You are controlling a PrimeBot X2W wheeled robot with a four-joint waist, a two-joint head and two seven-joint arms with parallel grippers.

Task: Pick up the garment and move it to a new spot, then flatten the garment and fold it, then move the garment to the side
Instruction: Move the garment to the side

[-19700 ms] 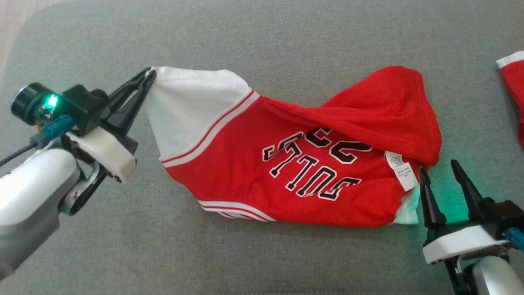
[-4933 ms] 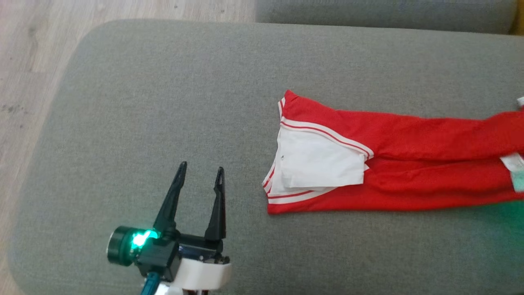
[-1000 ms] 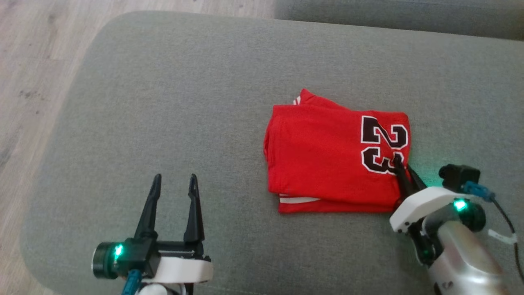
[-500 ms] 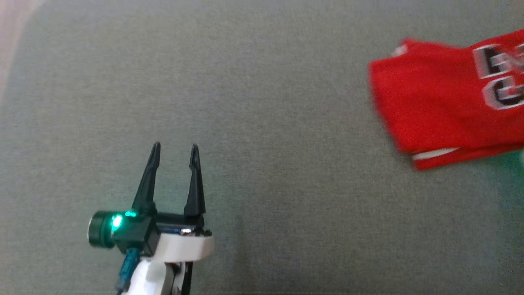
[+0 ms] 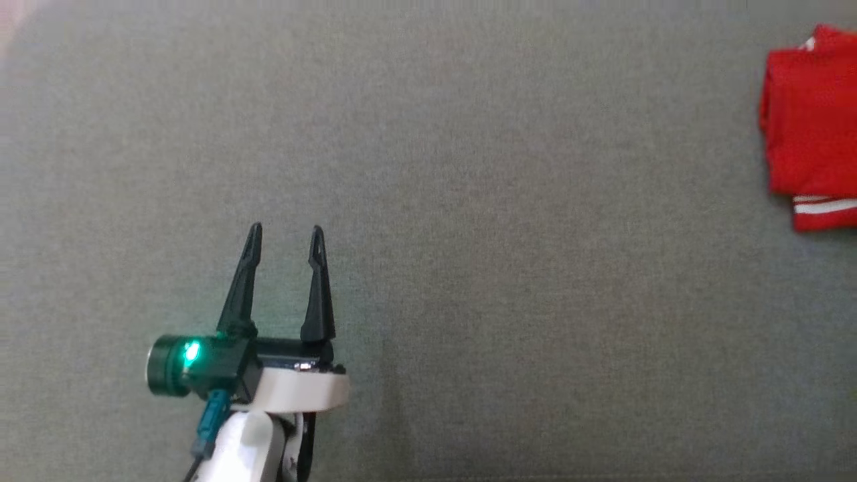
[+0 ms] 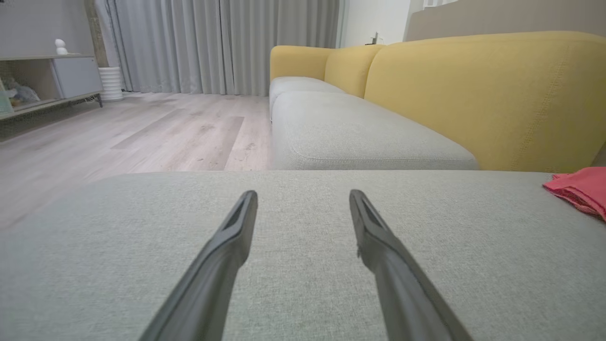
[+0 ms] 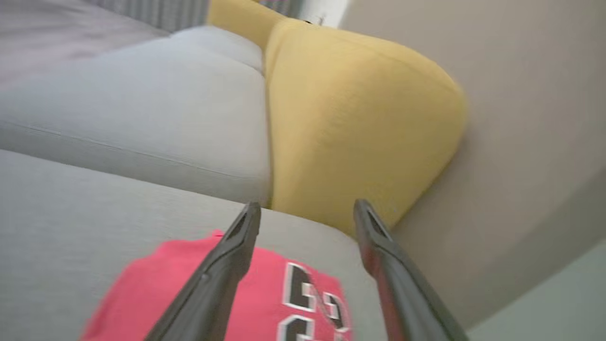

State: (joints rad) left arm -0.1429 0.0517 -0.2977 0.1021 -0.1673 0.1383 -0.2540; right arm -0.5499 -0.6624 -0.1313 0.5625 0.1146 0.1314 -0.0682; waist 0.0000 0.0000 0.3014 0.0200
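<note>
The garment, a red jersey with white stripes, lies folded on the grey cushion at the right edge of the head view. It shows as a red corner far right in the left wrist view. In the right wrist view the garment lies below with its black "23" facing up. My left gripper stands open over bare cushion, far left of the garment, nothing between its fingers. My right gripper is open above the garment, its fingers apart and holding nothing.
The grey cushion spreads wide between my left gripper and the garment. A yellow sofa back and a grey seat stand beyond it. Wood floor lies to the left. A wall rises behind the sofa.
My right gripper, shut on the folded garment's corner a second ago, now stands open above it. The head camera has swung left, so the garment sits at the right edge. The left gripper stays open.
</note>
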